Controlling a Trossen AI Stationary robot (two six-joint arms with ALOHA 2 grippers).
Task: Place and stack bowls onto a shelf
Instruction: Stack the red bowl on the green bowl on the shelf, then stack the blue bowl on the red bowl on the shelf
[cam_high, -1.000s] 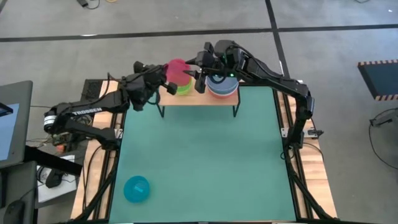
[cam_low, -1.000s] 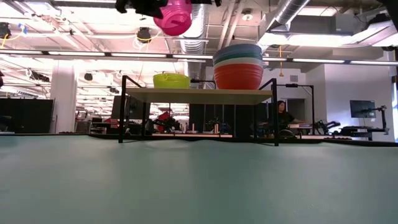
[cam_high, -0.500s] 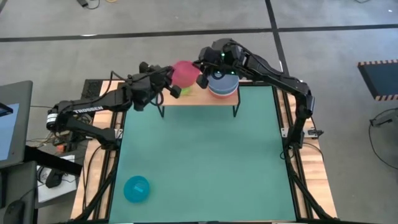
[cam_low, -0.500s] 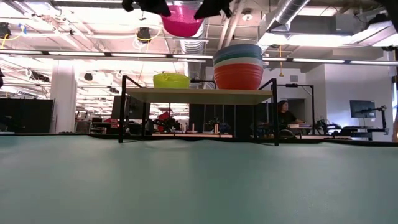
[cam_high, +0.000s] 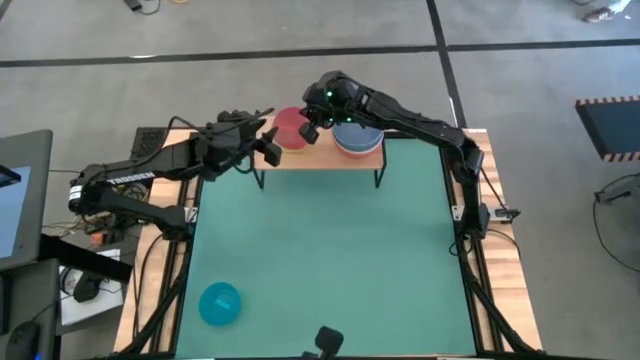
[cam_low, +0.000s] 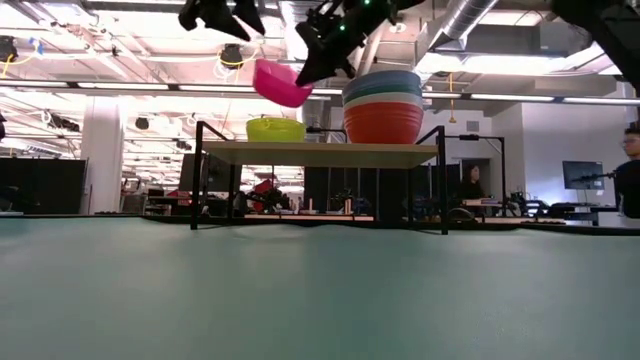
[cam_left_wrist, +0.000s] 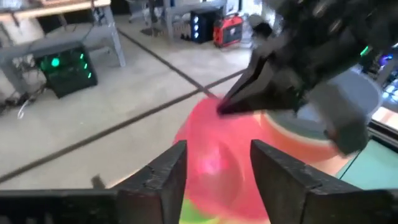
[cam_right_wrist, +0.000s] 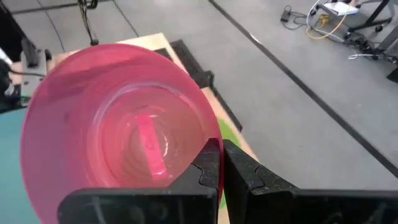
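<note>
A pink bowl (cam_high: 289, 124) hangs tilted in the air above a yellow-green bowl (cam_low: 276, 128), which stands on the left part of the light-wood shelf (cam_low: 320, 153). My right gripper (cam_high: 309, 129) is shut on the pink bowl's rim. My left gripper (cam_high: 267, 142) is open just left of the pink bowl and apart from it; its fingers (cam_left_wrist: 168, 177) stand before the bowl (cam_left_wrist: 221, 158). A stack of several bowls (cam_low: 383, 105), red at the bottom, stands on the shelf's right part. A cyan bowl (cam_high: 220, 303) lies on the green mat, near left. My right gripper pinches the pink bowl's rim (cam_right_wrist: 214, 146), one finger (cam_right_wrist: 202, 171) inside the bowl and one (cam_right_wrist: 252, 177) outside. It comes at the bowl from the table's right side, slanting down (cam_low: 320, 60). The bowl (cam_low: 281, 84) hangs tilted, clear of the shelf and of the yellow-green bowl.
The shelf (cam_high: 320, 160) stands at the mat's far edge on thin black legs (cam_low: 197, 175). The green mat (cam_high: 320, 250) stretches wide in front of it. People show in the room far behind (cam_low: 630, 170).
My left gripper held the pink bowl a second ago; my right gripper came in from the right and took its rim. My left gripper has let go and stays just beside the bowl. The bowl has come down a little and now tips in my right gripper.
</note>
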